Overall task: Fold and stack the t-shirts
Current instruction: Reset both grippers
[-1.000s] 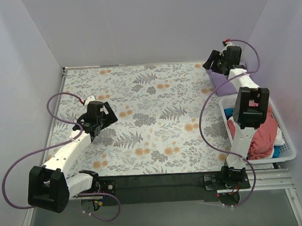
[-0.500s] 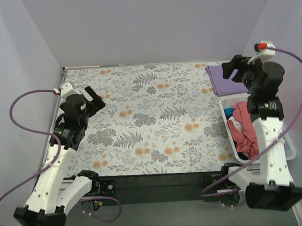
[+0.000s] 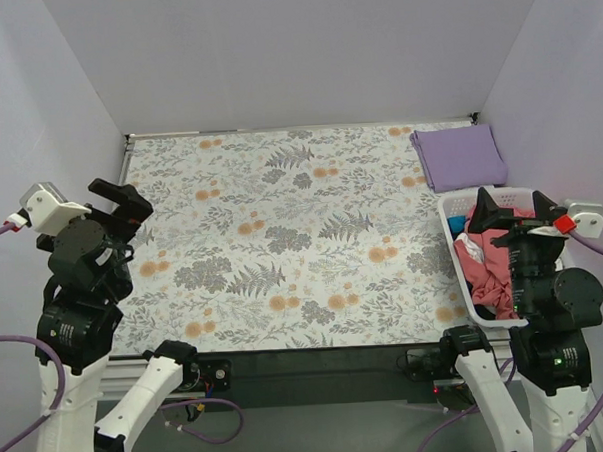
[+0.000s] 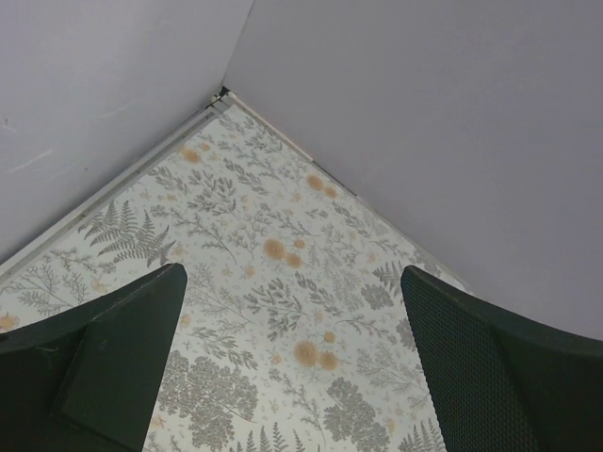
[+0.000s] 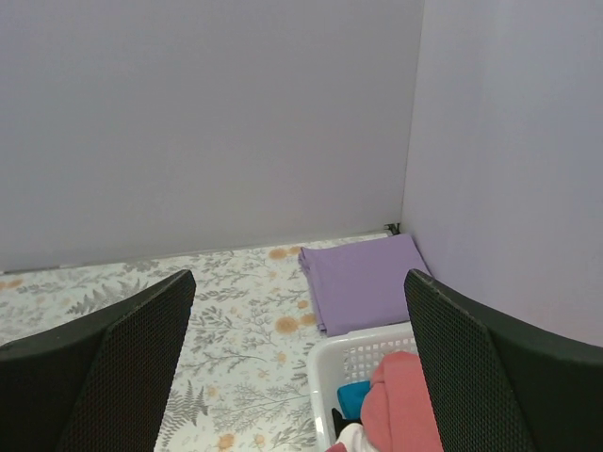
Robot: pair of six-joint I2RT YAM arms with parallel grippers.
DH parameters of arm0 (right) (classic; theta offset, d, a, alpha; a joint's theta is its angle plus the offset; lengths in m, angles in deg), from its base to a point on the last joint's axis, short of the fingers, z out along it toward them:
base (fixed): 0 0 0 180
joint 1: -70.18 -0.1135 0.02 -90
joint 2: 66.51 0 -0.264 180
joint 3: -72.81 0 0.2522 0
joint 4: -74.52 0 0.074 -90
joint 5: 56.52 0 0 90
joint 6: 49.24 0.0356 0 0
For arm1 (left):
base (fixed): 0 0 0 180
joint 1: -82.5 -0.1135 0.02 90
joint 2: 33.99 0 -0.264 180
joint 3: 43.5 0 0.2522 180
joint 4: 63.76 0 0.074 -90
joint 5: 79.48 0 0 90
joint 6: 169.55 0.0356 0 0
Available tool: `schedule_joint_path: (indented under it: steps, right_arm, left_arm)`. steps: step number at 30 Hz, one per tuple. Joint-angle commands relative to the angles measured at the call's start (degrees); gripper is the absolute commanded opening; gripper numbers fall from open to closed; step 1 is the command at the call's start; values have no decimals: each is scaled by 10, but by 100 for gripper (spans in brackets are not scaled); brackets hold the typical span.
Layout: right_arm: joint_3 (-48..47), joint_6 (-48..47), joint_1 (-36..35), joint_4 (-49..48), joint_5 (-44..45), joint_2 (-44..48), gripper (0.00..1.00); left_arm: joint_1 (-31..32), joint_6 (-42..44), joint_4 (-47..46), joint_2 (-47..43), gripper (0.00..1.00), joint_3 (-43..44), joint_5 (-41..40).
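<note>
A folded lavender t-shirt (image 3: 460,157) lies flat at the far right corner of the table; it also shows in the right wrist view (image 5: 363,280). A coral-pink t-shirt (image 3: 487,268) lies bunched in the white basket (image 3: 452,241) with bits of white and blue cloth (image 5: 353,398). My right gripper (image 3: 506,215) is raised high above the basket, open and empty. My left gripper (image 3: 120,206) is raised high over the table's left edge, open and empty. In the left wrist view the fingers (image 4: 476,367) frame bare floral table.
The table top is a floral-patterned cloth (image 3: 292,236), walled by plain lavender panels at the back and both sides. The basket (image 5: 363,363) stands at the right edge, just in front of the folded shirt. The arm bases sit at the near edge.
Both arms have pulled back and risen toward the near edge. The right gripper left the folded lavender shirt at the far corner; the left gripper drew back from the table's middle-left.
</note>
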Motion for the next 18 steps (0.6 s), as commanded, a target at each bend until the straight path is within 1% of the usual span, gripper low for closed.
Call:
schedule_joint_path:
  steps: [1, 4, 9, 12, 16, 18]
  right_arm:
    - [25, -40, -4, -26, 20, 16, 98]
    - [30, -49, -3, -28, -3, 16, 98]
    - [47, -54, -3, -37, -12, 33, 98]
    - [52, -53, -4, -37, -23, 41, 98]
    - [58, -54, -14, -36, -19, 47, 98]
    - [59, -54, -16, -37, -24, 51, 98]
  left_arm:
    - [8, -21, 26, 0, 98, -41, -36]
    - [10, -29, 13, -13, 98, -75, -22]
    - [11, -36, -8, -37, 98, -116, -15]
    - [12, -32, -42, -68, 98, -153, 0]
    - [12, -29, -110, -113, 98, -205, 14]
    - [12, -6, -149, -128, 98, -231, 25]
